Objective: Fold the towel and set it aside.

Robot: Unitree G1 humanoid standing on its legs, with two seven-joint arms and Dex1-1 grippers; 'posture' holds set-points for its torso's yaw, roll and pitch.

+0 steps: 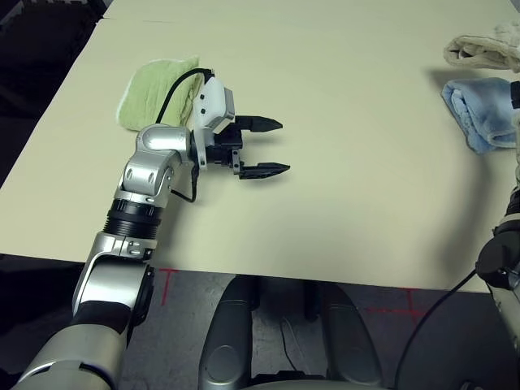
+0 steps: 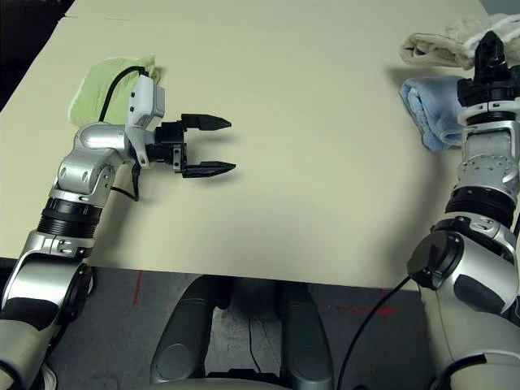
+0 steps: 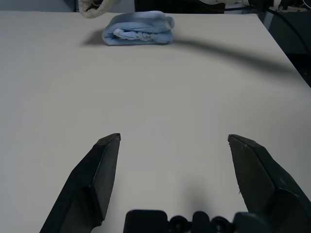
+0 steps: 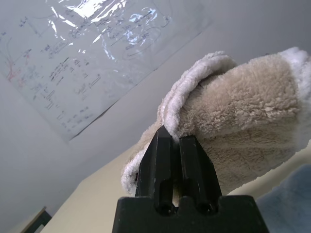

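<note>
Pale tabletop [image 1: 325,211] spreads wide between the robot's arms, and over its right part, well back from the near edge, we have the beige towel [image 2: 443,50], apparently folded and seemingly raised off the surface. Our right gripper [image 4: 176,133] is closed on its white stitched border, a narrow pinch. Our left gripper [image 1: 286,146] stands wide and empty, over the left part of the table.

We judge the folding mostly done and the setting aside in hand. With the pinch so near one border, the layers beyond it could sag or slip apart, and the fold could open as we lower it. The blue towel [image 2: 435,110] lies just nearer the near edge; if we come down short, the beige one could land half on it and tilt, or drag it askew. A loop of border could also cling when we let go.

As for room, the middle of the table is open right to the near edge, so the left arm can move inward freely. Swinging back toward the left edge, it might brush the light green towel [image 1: 150,91] close beside its wrist.
</note>
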